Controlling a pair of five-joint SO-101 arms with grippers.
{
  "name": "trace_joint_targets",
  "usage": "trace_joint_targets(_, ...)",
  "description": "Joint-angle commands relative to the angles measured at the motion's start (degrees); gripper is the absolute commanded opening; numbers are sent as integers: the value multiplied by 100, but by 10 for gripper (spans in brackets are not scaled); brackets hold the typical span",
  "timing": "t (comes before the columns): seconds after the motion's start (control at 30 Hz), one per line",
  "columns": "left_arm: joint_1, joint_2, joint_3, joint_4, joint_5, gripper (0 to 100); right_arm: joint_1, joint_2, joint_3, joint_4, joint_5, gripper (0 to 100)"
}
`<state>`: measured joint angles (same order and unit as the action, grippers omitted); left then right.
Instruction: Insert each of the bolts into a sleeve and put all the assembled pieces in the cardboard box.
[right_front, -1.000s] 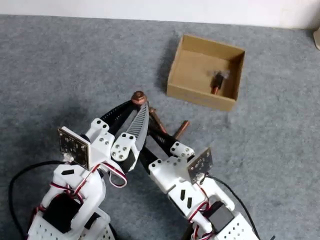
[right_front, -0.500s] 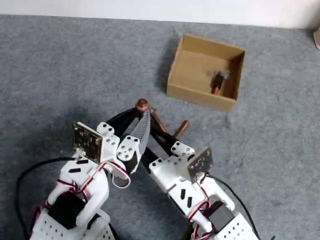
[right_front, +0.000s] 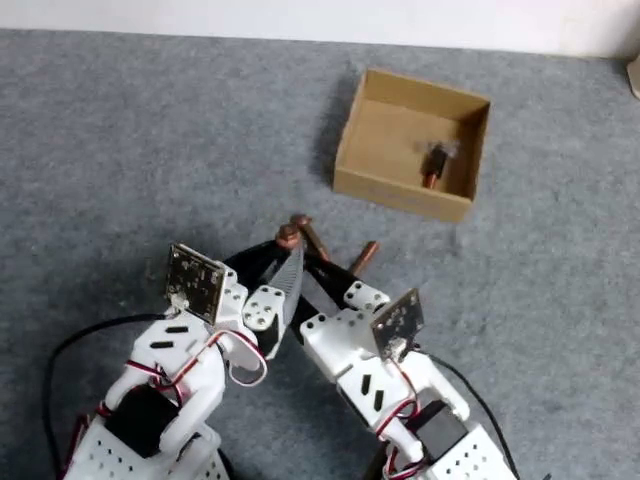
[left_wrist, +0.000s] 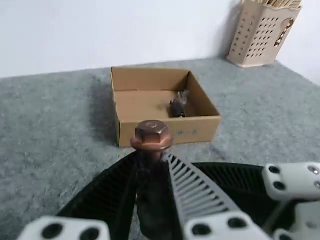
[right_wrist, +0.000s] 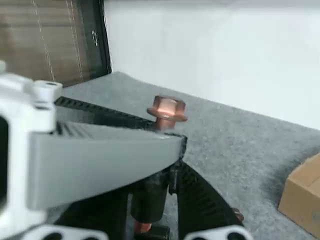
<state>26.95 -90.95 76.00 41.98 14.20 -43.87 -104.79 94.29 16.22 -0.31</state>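
**Inspector:** Starting at your left gripper (left_wrist: 151, 162): it is closed hard on the bolt (left_wrist: 151, 136). It clamps the shank just under the hex head, which stands upright above the fingertips.

**Operator:** And the other arm?

**Inspector:** Your right gripper (right_wrist: 159, 186) is closed too, its black fingers pressed on either side of a dark sleeve (right_wrist: 149, 202) (a copper tip shows just beneath the sleeve). The two grippers meet nose to nose over the grey carpet (right_front: 150, 150), with the held bolt between them.

**Operator:** Anything lying loose?

**Inspector:** A loose bolt (right_front: 308, 238) lies on the carpet just beside the held bolt's head. A second copper piece (right_front: 363, 257) lies near it, on the box side. I cannot tell whether that one carries a sleeve.

**Operator:** The box?

**Inspector:** Your cardboard box (right_front: 398, 192) stands open on the carpet, well apart from both grippers and beyond the loose parts. One dark assembled piece (right_front: 436, 165) lies inside, near a side wall. Past the box, a beige perforated holder (left_wrist: 262, 32) stands by the wall.
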Motion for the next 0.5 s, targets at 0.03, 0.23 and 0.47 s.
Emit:
trace_joint_targets(0.03,31,40,259,185,167,6,233,-57,-277,-171,53,4)
trace_joint_targets(0.23,40,40,224,176,132,14,251,-57,-268,-171,62,4)
trace_joint_targets(0.47,22,40,224,202,132,320,259,-57,-215,-171,62,4)
